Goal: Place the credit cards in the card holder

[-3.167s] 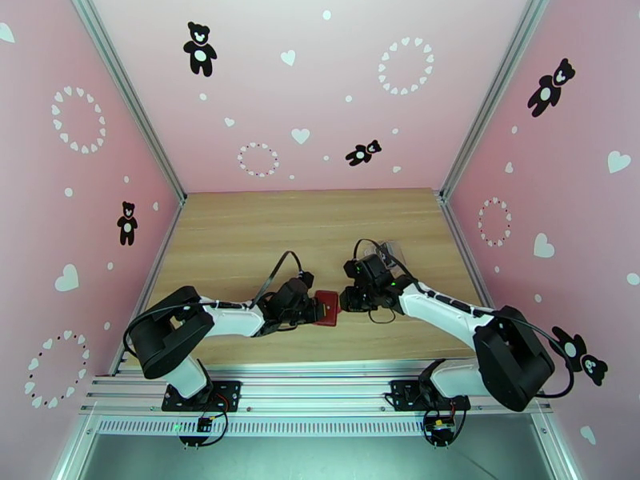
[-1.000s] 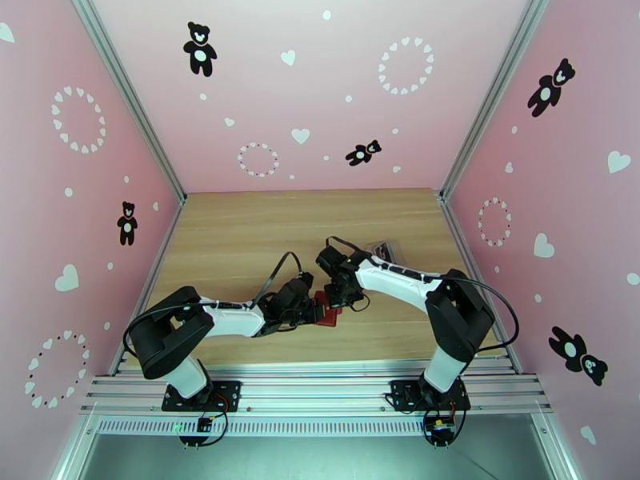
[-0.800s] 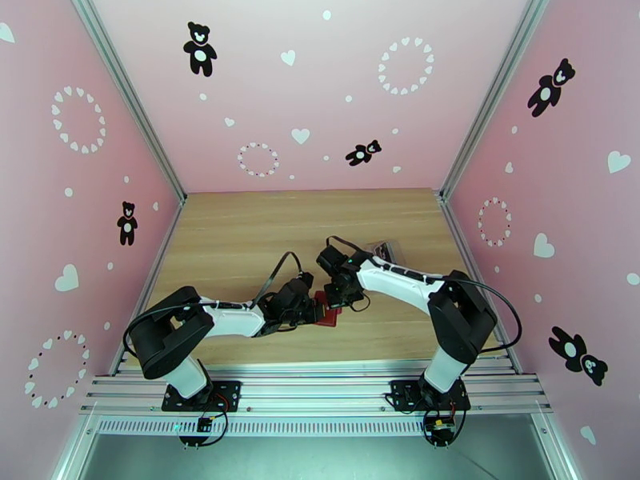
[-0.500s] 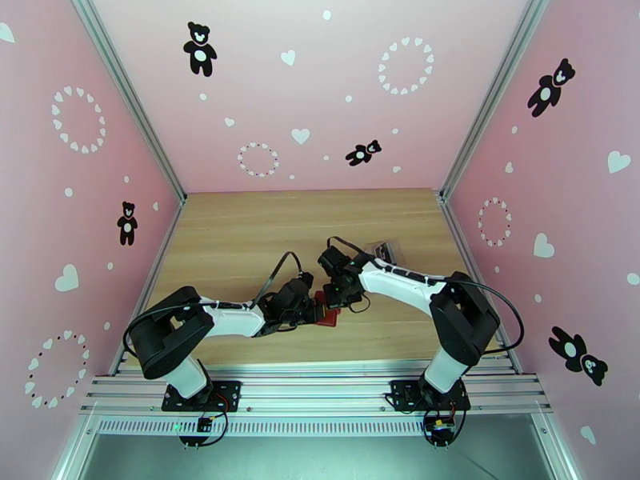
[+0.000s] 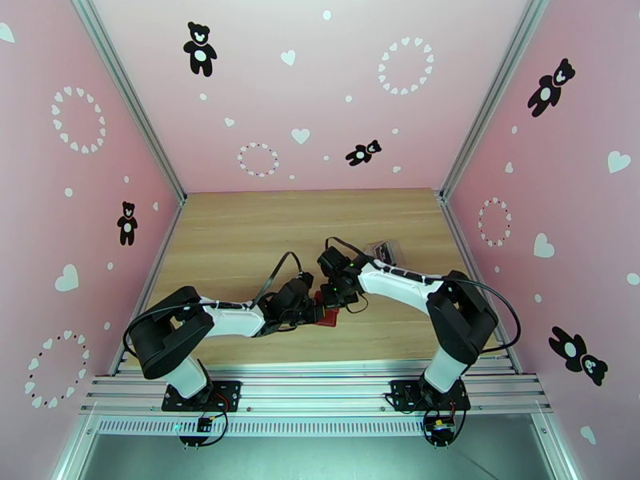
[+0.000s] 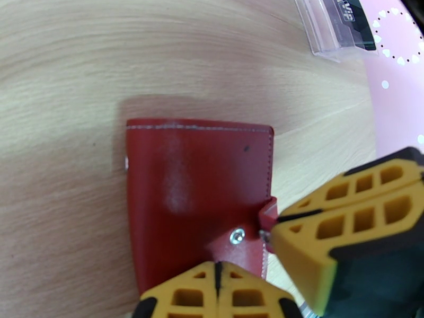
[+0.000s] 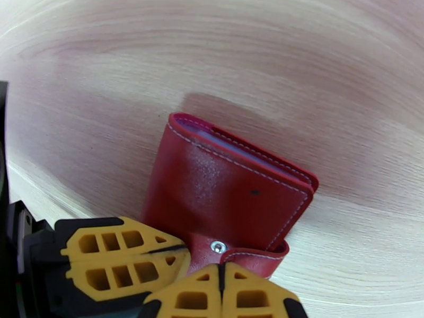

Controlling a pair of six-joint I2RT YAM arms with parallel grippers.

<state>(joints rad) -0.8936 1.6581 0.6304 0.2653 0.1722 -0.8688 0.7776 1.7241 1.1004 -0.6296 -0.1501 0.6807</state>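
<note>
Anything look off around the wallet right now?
Nothing damaged or spilled. The card holder lies closed on the table; the shut left gripper and right gripper both crowd its snap tab.

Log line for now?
card holder: closed, on table | left gripper: jaws shut at snap tab | right gripper: jaws shut at snap tab

I see the card holder [image 5: 326, 314] on the table [image 5: 240, 234], between left gripper [image 6: 217, 272] and right gripper [image 7: 220, 275]. The clear plastic box lies behind it, rightward.
</note>
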